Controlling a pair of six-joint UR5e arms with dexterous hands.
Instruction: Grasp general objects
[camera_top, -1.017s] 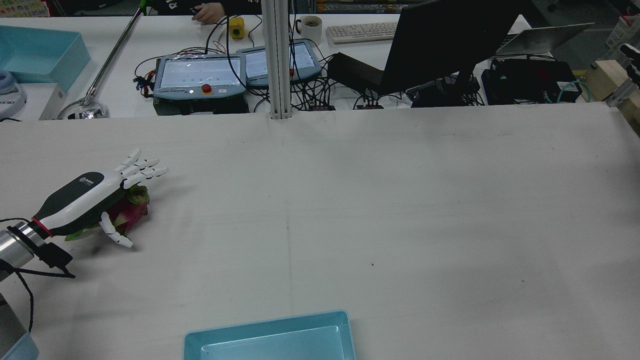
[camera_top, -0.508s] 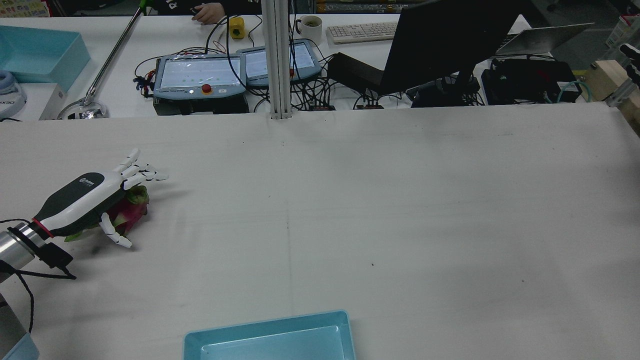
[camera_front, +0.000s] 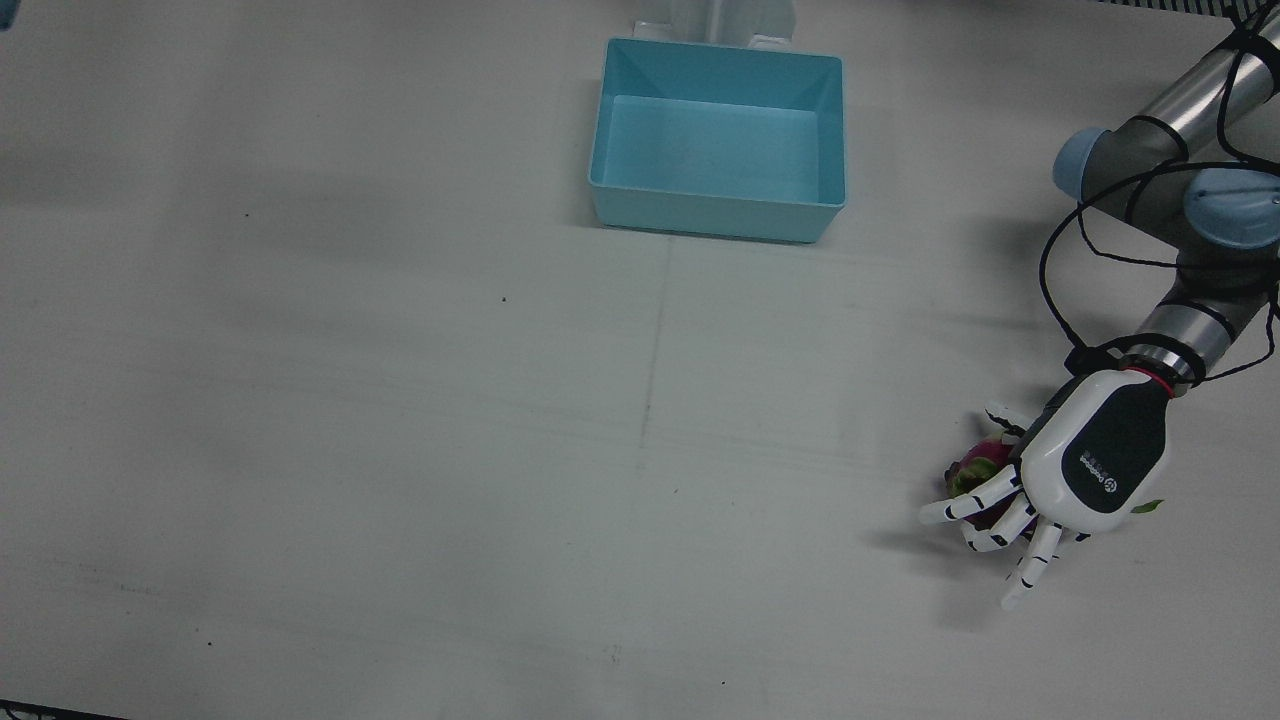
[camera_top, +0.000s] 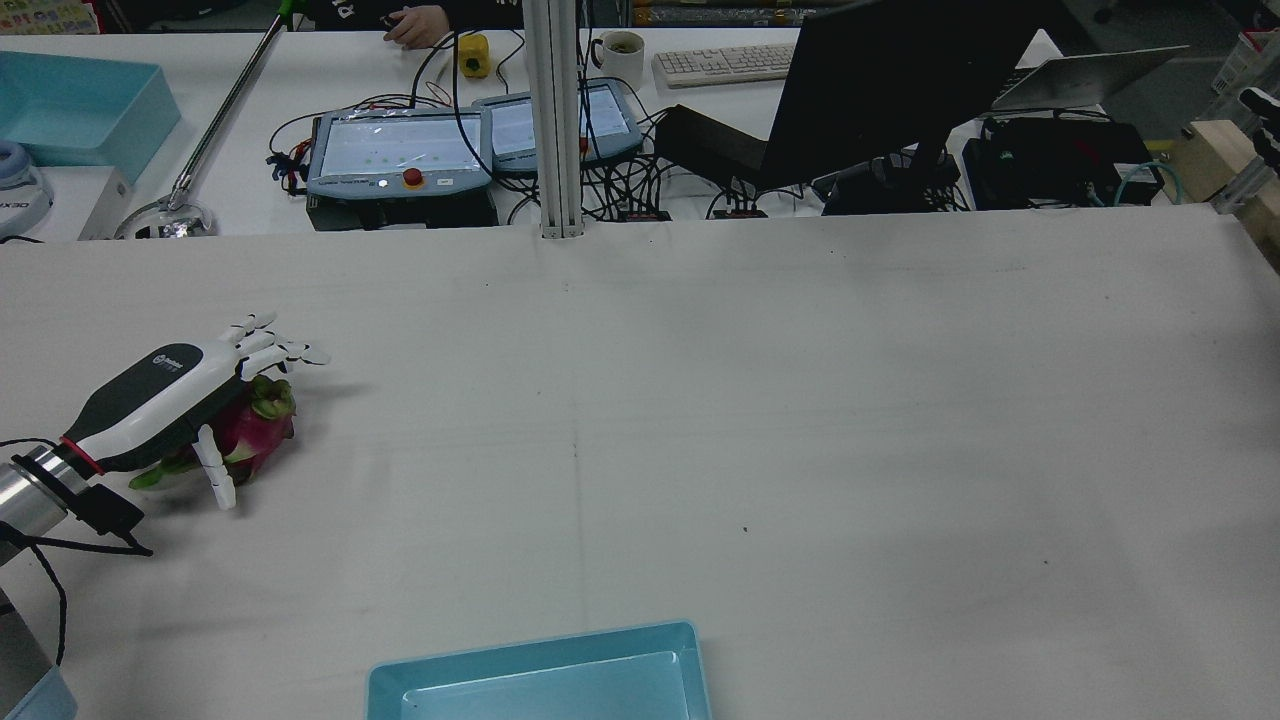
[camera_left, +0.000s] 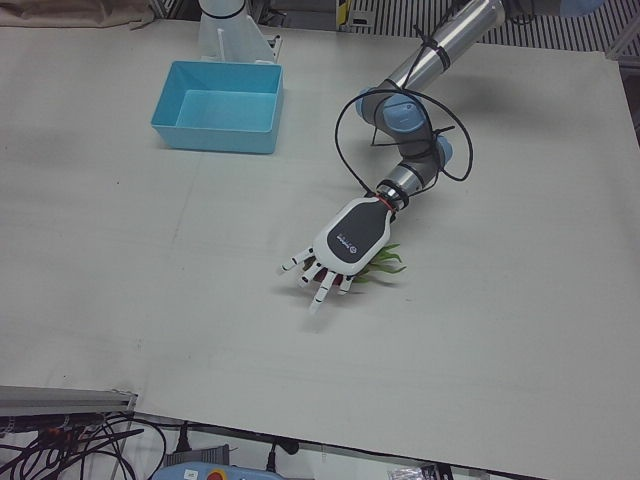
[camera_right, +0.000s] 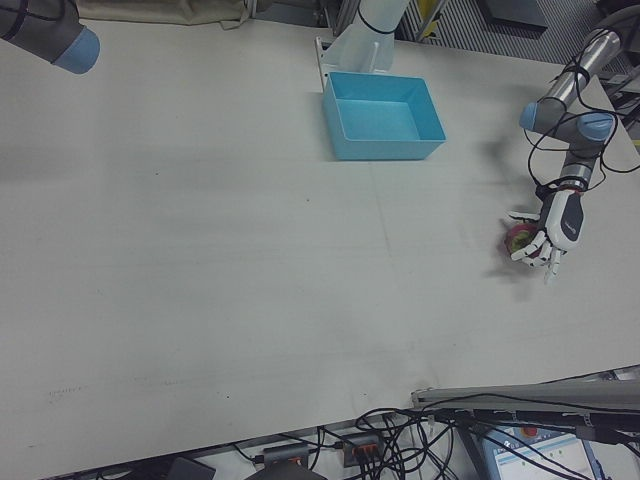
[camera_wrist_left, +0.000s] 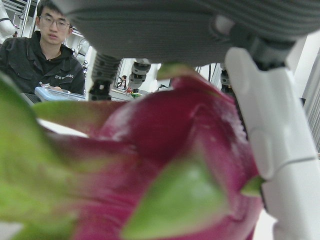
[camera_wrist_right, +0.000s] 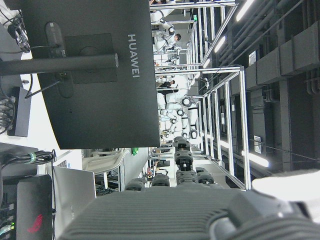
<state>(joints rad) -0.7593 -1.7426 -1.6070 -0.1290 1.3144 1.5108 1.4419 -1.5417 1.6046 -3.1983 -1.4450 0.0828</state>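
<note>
A pink dragon fruit (camera_top: 255, 425) with green scales lies on the white table at its left side. My left hand (camera_top: 170, 395) lies palm down on top of it. The fingers (camera_top: 275, 350) bend over the fruit's far end and the thumb (camera_top: 213, 470) points down beside it, but they are not closed around it. The front view shows the same hand (camera_front: 1085, 465) over the fruit (camera_front: 970, 475). In the left hand view the fruit (camera_wrist_left: 165, 150) fills the frame right under the palm. Of my right hand the dark palm (camera_wrist_right: 165, 215), the fingers and part of the thumb show, in its own view.
An empty light blue bin (camera_front: 715, 215) stands at the robot's edge of the table, between the arms. A monitor (camera_top: 900, 80), control pendants (camera_top: 400, 150) and cables stand on the desk beyond the table's far edge.
The left hand's fingers have curled down over the dragon fruit and the thumb has swung down beside it. The fruit shows more from under the hand.
</note>
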